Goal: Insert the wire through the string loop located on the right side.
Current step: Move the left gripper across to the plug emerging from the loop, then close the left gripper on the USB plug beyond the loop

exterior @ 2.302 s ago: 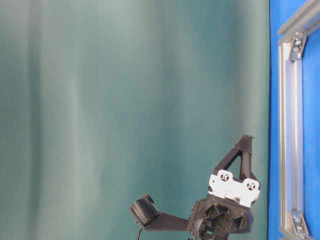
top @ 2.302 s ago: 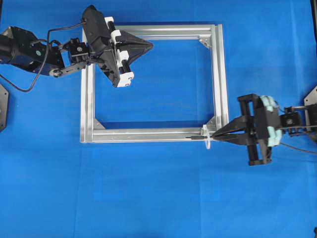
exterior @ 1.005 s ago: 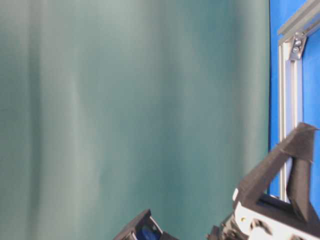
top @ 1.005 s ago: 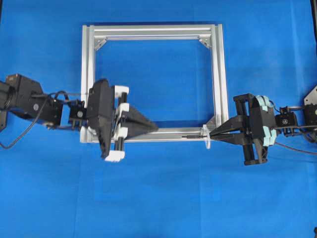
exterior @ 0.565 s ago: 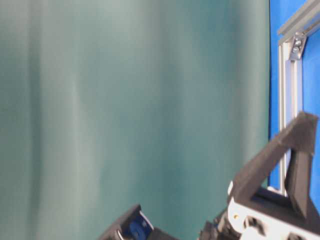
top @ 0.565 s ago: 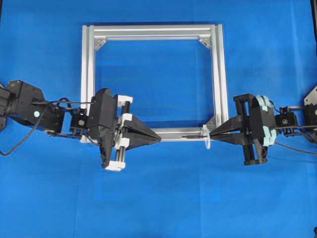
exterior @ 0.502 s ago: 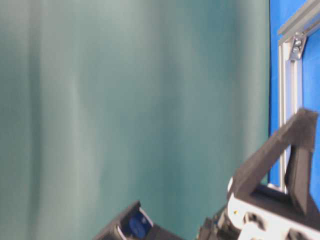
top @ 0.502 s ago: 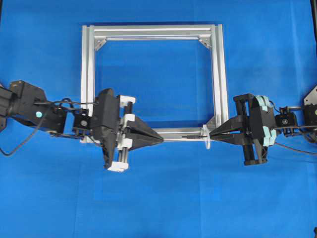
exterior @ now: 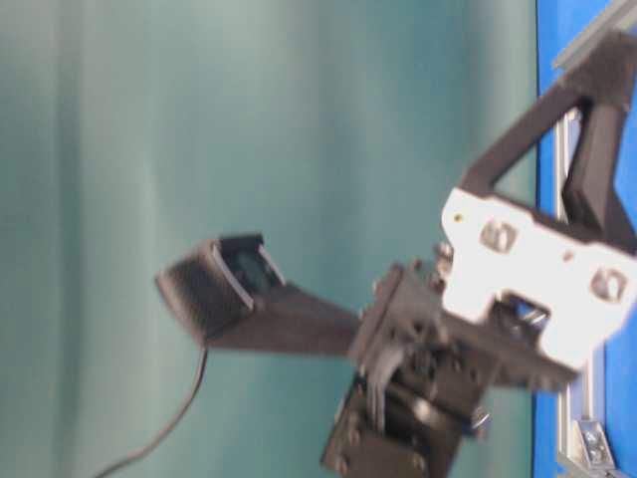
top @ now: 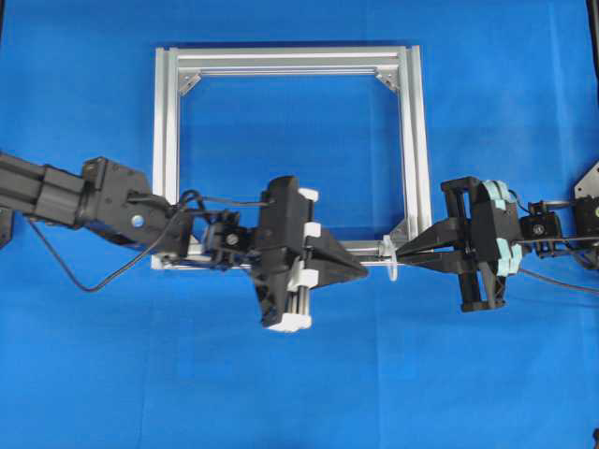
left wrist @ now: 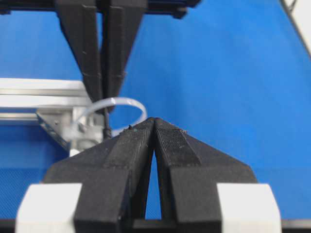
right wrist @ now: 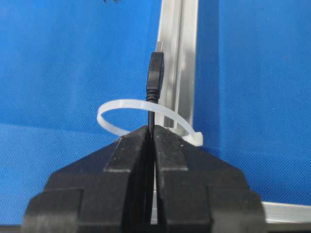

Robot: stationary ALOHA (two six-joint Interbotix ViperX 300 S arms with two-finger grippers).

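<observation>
My right gripper [right wrist: 152, 129] is shut on the thin black wire [right wrist: 155, 77]. The wire's dark plug tip pokes out past the fingertips and through the whitish string loop [right wrist: 121, 103], over the silver frame bar. Overhead, the right gripper [top: 401, 254] sits just right of the string loop [top: 389, 262] at the frame's near right corner. My left gripper [top: 365, 269] is shut on nothing, its tip just left of the loop. In the left wrist view the left gripper [left wrist: 154, 120] points at the string loop [left wrist: 127, 100], with the wire [left wrist: 105, 121] slightly to its left.
The square silver aluminium frame [top: 281, 58] lies flat on the blue table cloth. My left arm [top: 112, 196] stretches across the frame's near left corner. In the table-level view the left gripper [exterior: 609, 48] is blurred, close to the frame [exterior: 572, 428].
My left arm has swept from the frame's far left corner to the near bar, then right along it, ending close to the loop. The right gripper and wire have stayed still.
</observation>
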